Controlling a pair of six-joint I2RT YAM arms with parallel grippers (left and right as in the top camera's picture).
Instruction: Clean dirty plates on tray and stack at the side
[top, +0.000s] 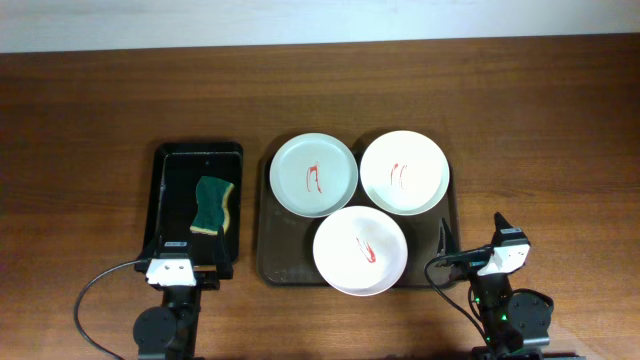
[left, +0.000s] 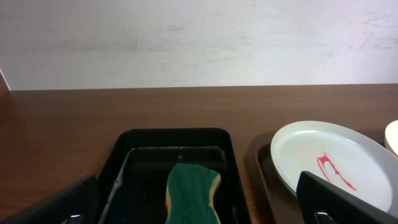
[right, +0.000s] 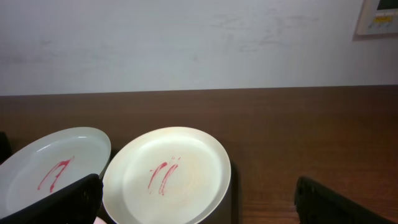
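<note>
— Left end effector (left: 196, 183)?
— Wide open, empty, at the near end of the small black plastic tray (top: 200, 147); green-yellow sponge (top: 213, 205) ahead.
— Right end effector (top: 471, 222)?
— Wide open, empty, just beside the dark brown rectangular tray (top: 266, 265), which holds a mint-green round plate (top: 313, 175) and two white round plates (top: 403, 172), all red-streaked.

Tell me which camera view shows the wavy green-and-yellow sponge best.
The overhead view: the wavy green-and-yellow sponge shows whole there, lying inside the narrow black tray. The left wrist view shows it closer, but its near end is cut off by the bottom edge of the picture. The right wrist view does not show it at all.
</note>
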